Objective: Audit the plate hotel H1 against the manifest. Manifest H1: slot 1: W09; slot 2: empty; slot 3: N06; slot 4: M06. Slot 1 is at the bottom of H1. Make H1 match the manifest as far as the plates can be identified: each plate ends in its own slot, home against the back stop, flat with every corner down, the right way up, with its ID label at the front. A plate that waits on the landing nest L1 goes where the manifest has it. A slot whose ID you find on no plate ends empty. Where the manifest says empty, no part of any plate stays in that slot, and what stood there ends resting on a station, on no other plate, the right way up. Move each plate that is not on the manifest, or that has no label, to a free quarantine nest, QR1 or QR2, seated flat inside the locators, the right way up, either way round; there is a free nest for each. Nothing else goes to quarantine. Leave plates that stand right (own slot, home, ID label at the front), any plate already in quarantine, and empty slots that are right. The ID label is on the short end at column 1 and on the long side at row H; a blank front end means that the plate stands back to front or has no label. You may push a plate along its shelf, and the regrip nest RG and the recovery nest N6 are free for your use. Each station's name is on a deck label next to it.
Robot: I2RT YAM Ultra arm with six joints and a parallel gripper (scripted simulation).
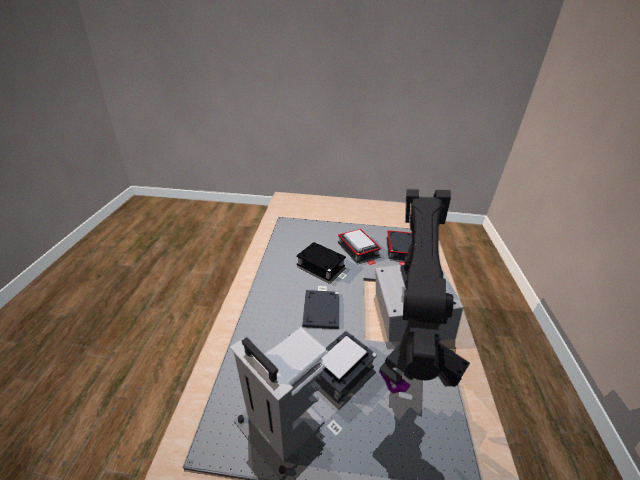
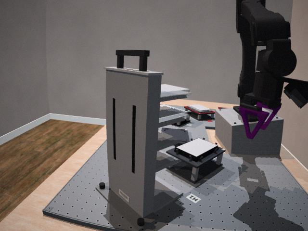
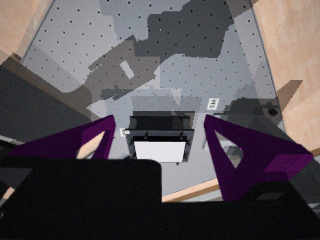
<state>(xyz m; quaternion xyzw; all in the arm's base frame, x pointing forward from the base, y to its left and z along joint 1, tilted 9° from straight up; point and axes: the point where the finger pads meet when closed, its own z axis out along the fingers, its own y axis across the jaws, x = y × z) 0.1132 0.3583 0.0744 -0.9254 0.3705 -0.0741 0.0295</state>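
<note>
Your gripper [image 2: 257,122] hangs in the air beside the gray block [image 2: 230,131], jaws spread wide with nothing between them. Its purple fingers frame the raised nest [image 2: 196,155] in the wrist view. On that nest, just in front of the hotel [image 2: 129,119], a white-topped plate [image 2: 196,146] lies flat; you cannot read any label on it. The hotel's top shelf carries another pale plate [image 1: 296,353], and lower shelves stick out beneath it, their contents hard to tell. Farther back on the deck [image 1: 279,289] you see a flat dark nest [image 1: 321,308], a black box-like station [image 1: 321,259], and two red-edged nests: one [image 1: 358,241] holding a white plate, the other [image 1: 398,242] dark and partly hidden by the arm [image 1: 424,279].
</note>
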